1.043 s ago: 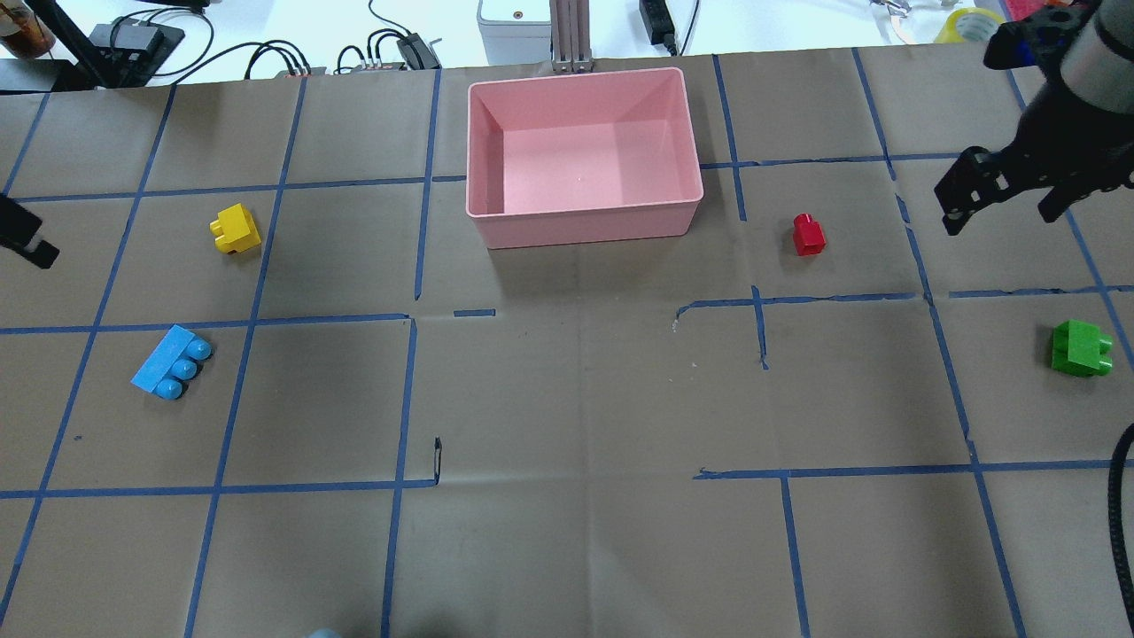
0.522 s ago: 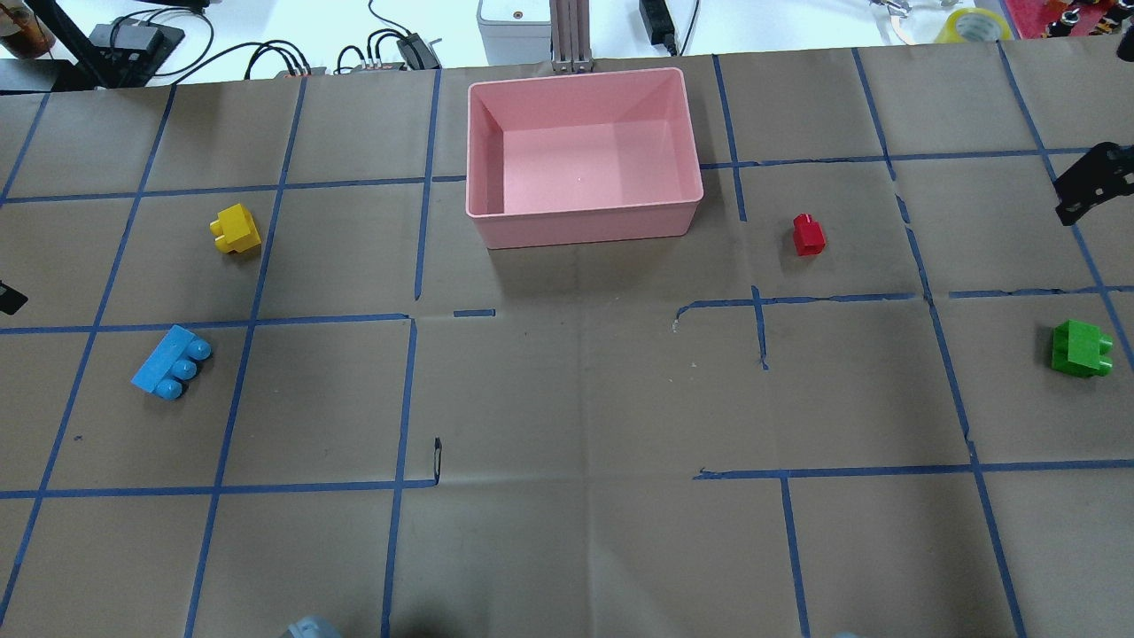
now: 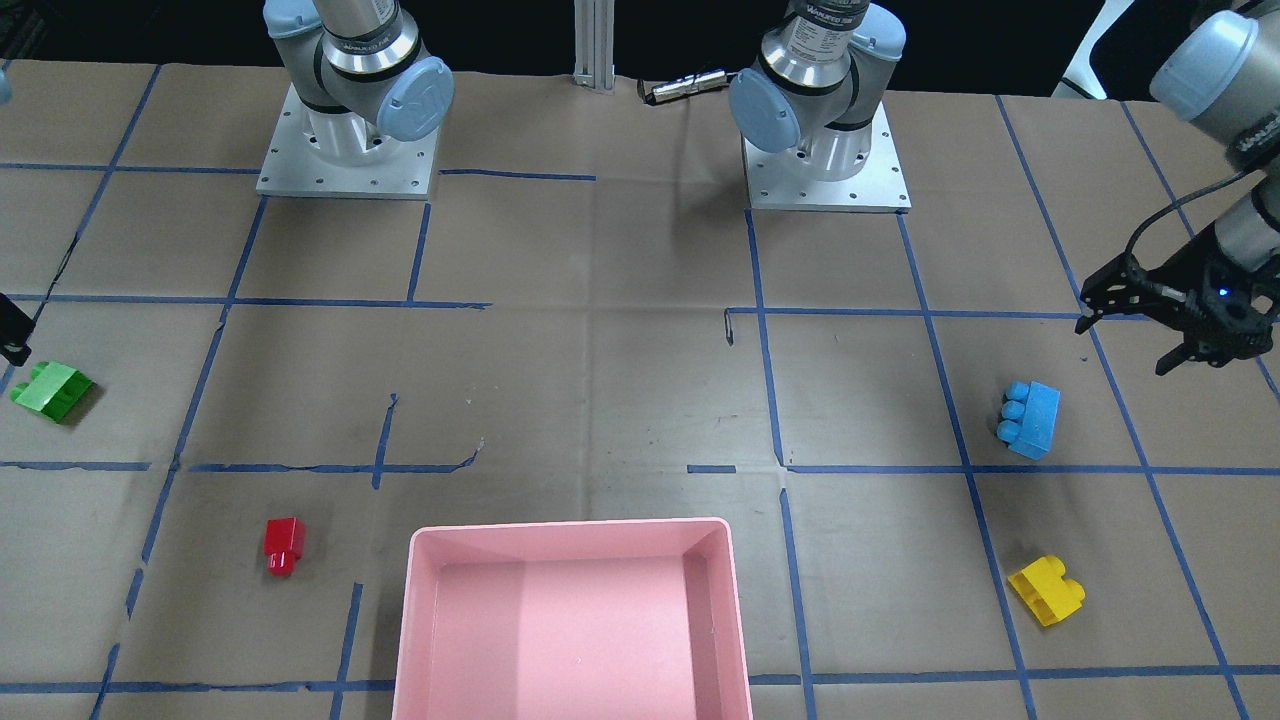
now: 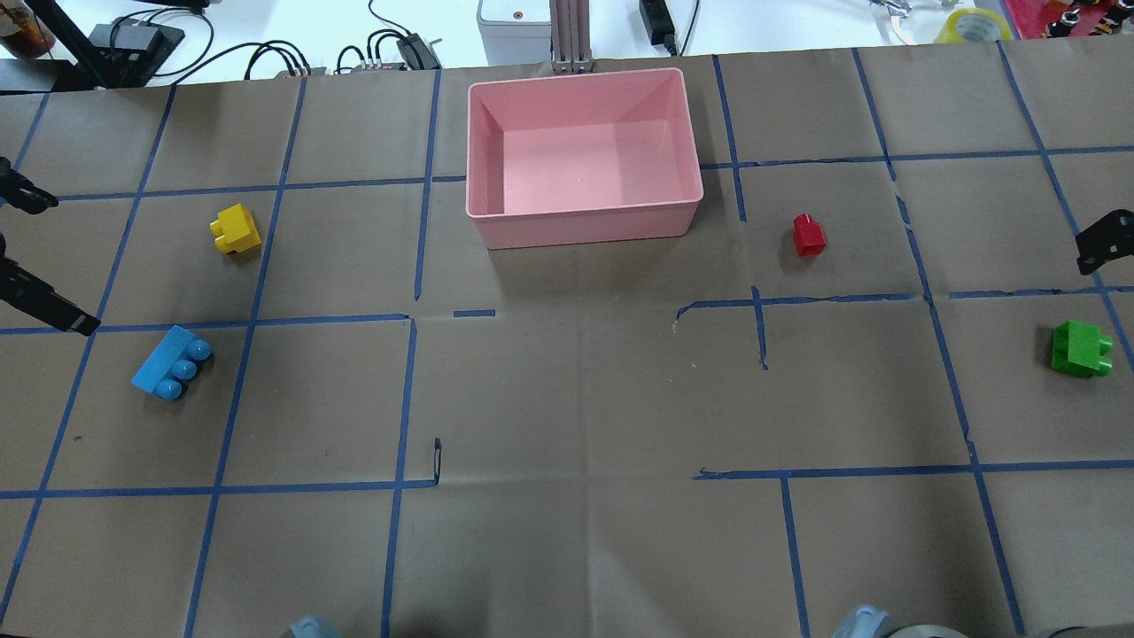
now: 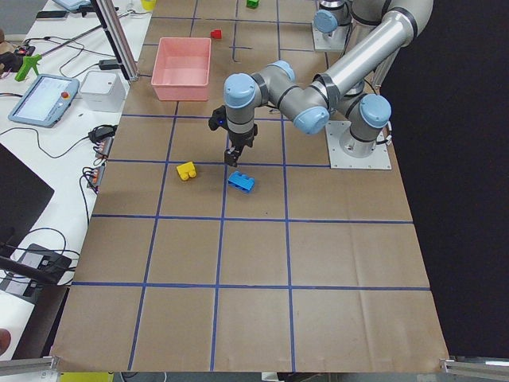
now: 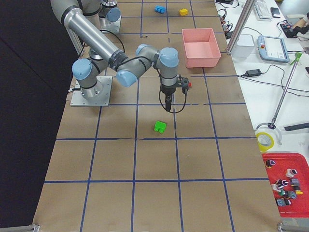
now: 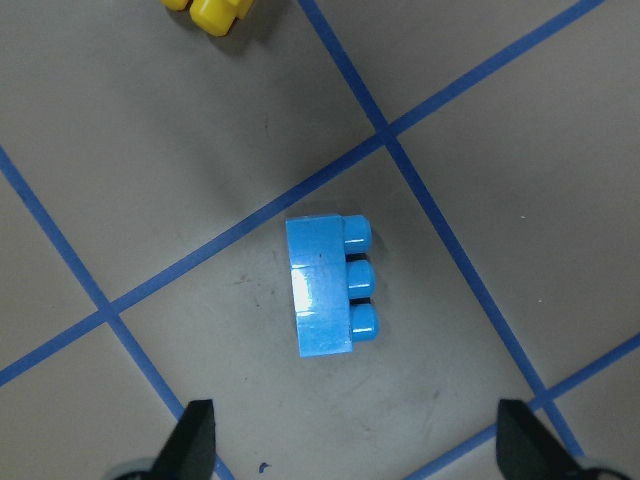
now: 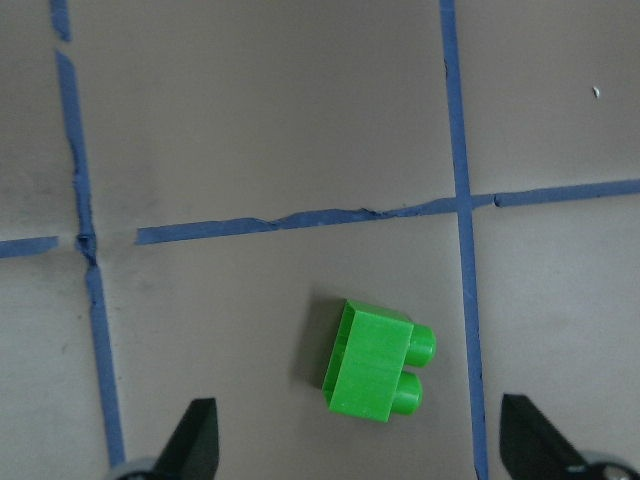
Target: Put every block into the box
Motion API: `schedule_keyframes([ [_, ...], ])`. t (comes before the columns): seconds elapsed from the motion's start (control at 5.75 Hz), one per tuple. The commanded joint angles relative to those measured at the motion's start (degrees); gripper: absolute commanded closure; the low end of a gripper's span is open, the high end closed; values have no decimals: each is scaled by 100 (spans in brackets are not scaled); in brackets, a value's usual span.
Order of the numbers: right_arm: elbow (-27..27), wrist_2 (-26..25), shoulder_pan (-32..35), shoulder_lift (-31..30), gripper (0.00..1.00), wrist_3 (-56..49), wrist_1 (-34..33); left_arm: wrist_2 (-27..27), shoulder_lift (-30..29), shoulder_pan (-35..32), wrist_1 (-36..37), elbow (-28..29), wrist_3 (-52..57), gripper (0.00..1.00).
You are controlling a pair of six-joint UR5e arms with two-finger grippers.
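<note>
Moved: both grippers have shifted at the overhead view's edges since half a second ago. The left one reaches further in, and the right one sits closer to the green block. The blocks and box have not moved.
Left gripper (image 7: 360,445): jaws spread wide and empty, pointing down at the worktop (image 4: 576,399).
Light-blue block (image 7: 325,298): lies on its side, centred between the two jaws in the wrist view, touching neither.
Right gripper (image 8: 362,440): jaws wide and empty.
Green block (image 8: 375,362): on its side, midway between the jaws and apart from both.
Height: in the side views both grippers seem to hang above their blocks, though the gap is hard to judge.
Yellow block (image 4: 236,229): near the light-blue one.
Red block (image 4: 808,235): beside the box.
Box (image 4: 585,221): at the worktop's far edge, with all four blocks outside it.
</note>
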Motion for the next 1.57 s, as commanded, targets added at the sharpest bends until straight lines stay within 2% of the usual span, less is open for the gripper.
schedule_keyframes([
  [0.0,381,-12,-195,505,1,351,-687,-65,-556,-1,1219,-570,-67,1],
  [0.52,399,6,-353,857,1,336,-705,-224,-1209,-18,2215,-931,-68,1],
  [0.7,399,-20,-371,972,0,275,-1036,-224,-1279,-27,2262,-942,-68,1],
  [1.04,408,-3,-563,1026,0,265,-1013,-224,-1438,-27,2263,-942,-50,1],
  [1.22,504,-3,-608,1034,0,257,-1048,-224,-1395,-27,2263,-942,-41,7],
  [1.39,574,-3,-608,1035,0,274,-1057,-224,-1394,-27,2254,-942,-24,20],
])
